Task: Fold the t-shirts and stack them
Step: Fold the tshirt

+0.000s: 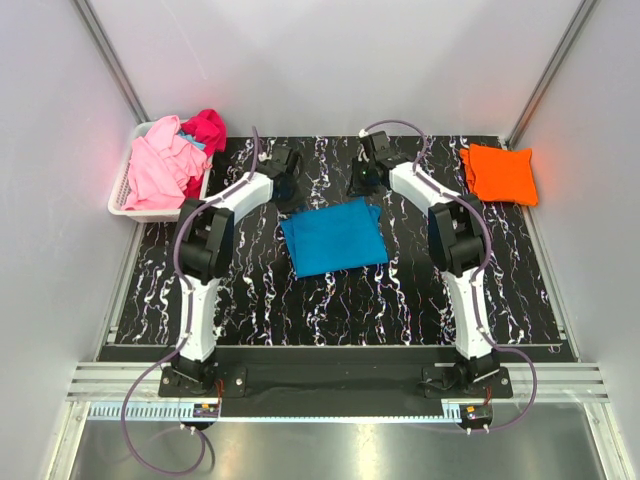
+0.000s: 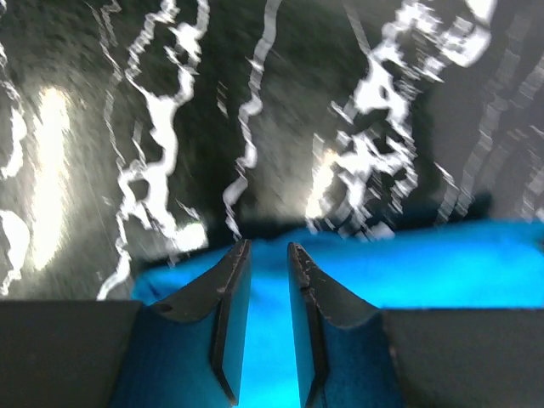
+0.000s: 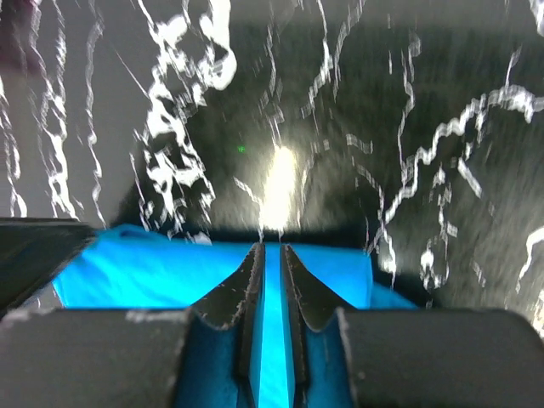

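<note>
The turquoise-blue t-shirt [image 1: 333, 237] lies folded into a flat rectangle at the table's centre. The orange t-shirt [image 1: 498, 172] lies folded at the back right. The light pink t-shirt [image 1: 160, 165] and the magenta t-shirt [image 1: 205, 130] are heaped in the basket. My left gripper [image 1: 287, 190] is at the blue shirt's far left corner. Its jaws [image 2: 268, 246] stand a narrow gap apart over the blue cloth [image 2: 442, 263]. My right gripper [image 1: 366, 180] is at the far right corner. Its jaws [image 3: 272, 248] are a slit apart over the cloth [image 3: 136, 272]. Nothing shows pinched in either.
A white slatted basket [image 1: 122, 190] stands at the back left, on the black marbled mat [image 1: 340, 305]. Grey walls close in the left, right and back sides. The arm bases stand on a rail at the near edge.
</note>
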